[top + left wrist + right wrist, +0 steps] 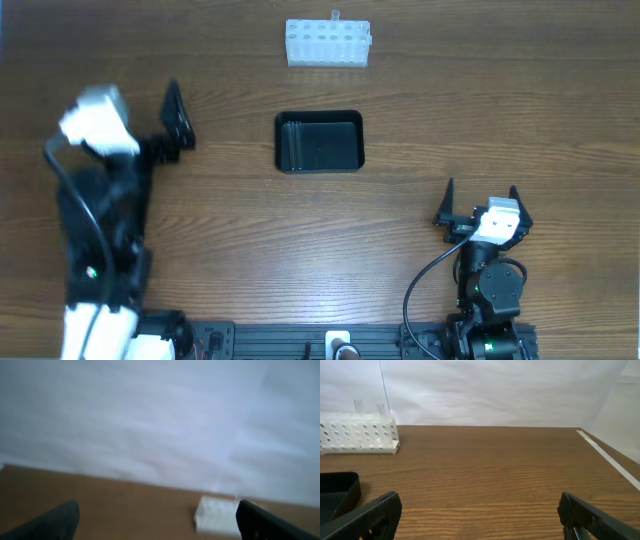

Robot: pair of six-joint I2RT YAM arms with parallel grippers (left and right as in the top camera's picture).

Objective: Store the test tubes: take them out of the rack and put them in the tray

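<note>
Two test tubes (358, 405) stand upright in the white rack (328, 44) at the upper centre of the top view. Their tops rise above its holes, which gives you something to pinch. The black tray (320, 143) lies just below the rack in that frame, so each tube should need only a short carry.

Your left gripper (178, 120) hangs at the upper left of the top view, well apart from both. Its jaws are spread wide with nothing between them. In its smeared wrist view, the pale block beyond them is probably the rack.

Your right gripper (480, 515) sits at the lower right of the top view, near its base. Its jaws are also wide and empty, and it faces the rack and tray across the bare surface (500, 100). Both arms look ready to approach, and neither has reached the rack yet.
</note>
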